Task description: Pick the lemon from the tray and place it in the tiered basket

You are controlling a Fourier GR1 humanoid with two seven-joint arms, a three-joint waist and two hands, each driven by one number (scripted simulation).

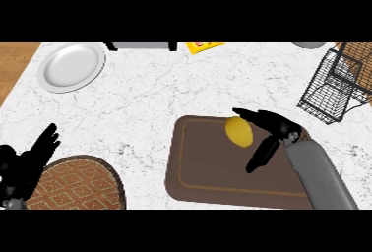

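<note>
The white marbled counter top (181, 88) lies open across its centre, between the round white plate (71, 67) at far left and the black wire tiered basket (335, 83) at far right. The stretch from the dark brown rectangular tray (218, 172) up and right to the basket holds no object. The basket's wire walls bound its right side. Along the far edge sit a yellow packet (203, 47) and a grey object (141, 46), partly cut off. At lower left, a round woven brown mat (80, 184) occupies the counter.
</note>
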